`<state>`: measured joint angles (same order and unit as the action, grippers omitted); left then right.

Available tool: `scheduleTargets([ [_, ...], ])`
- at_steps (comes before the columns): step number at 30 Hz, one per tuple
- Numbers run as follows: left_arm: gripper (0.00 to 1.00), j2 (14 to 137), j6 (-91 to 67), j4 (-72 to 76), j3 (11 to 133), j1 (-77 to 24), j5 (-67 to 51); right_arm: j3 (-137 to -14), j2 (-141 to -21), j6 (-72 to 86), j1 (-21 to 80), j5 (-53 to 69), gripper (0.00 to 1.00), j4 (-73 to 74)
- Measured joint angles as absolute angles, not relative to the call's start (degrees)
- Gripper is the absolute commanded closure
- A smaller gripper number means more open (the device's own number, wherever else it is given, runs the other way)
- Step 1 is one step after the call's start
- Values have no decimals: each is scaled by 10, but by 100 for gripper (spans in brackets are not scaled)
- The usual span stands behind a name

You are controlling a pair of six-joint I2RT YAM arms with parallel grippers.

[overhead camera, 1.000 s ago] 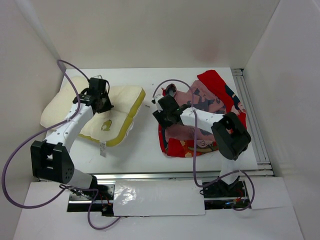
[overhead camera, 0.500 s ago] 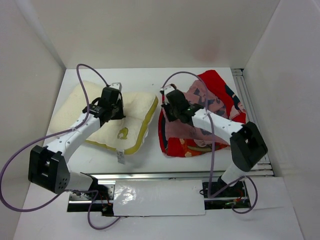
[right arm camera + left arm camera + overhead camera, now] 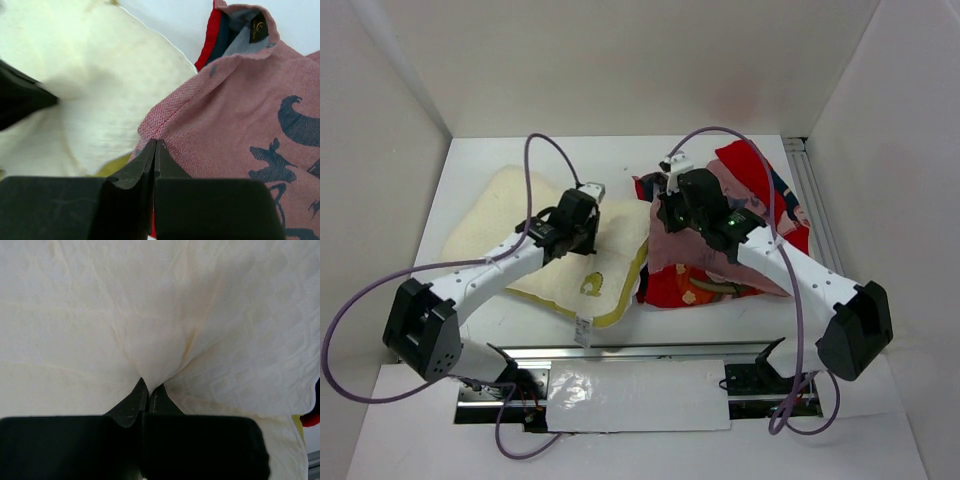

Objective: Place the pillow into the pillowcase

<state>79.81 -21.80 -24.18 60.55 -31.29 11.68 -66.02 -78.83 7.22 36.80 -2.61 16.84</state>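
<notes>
left gripper [image 3: 149, 389] closed tight on a pinched fold of the pillow [image 3: 485, 210]; right gripper [image 3: 155, 146] clamped on the pillowcase [image 3: 750, 190] at its pink hem. pillow lies left on the table [image 3: 620, 160], its right edge touching the pillowcase.

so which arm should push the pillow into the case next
Left, probably: the left gripper is shut on a fold of the pillow, whose edge meets the pillowcase. The right gripper is pinching the case's hem.
</notes>
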Motion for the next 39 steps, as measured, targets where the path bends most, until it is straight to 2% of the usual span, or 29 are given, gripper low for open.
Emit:
scheduleTargets([
  [8,100,923,-195,-247,644,-384,136,-660,-732,72,359,28,100,190],
  [14,100,975,-197,-259,748,-392,131,-642,-704,63,358,98,100,213],
  [21,100,1069,-214,-301,943,-391,154,-623,-670,50,358,127,100,268],
  [28,100,1094,-232,-337,987,-365,180,-623,-636,41,358,118,100,300],
  [34,100,1166,-293,-354,1063,-362,214,-613,-629,31,357,140,100,305],
  [39,100,1190,-404,-350,1061,-369,238,-604,-643,31,357,209,100,299],
])
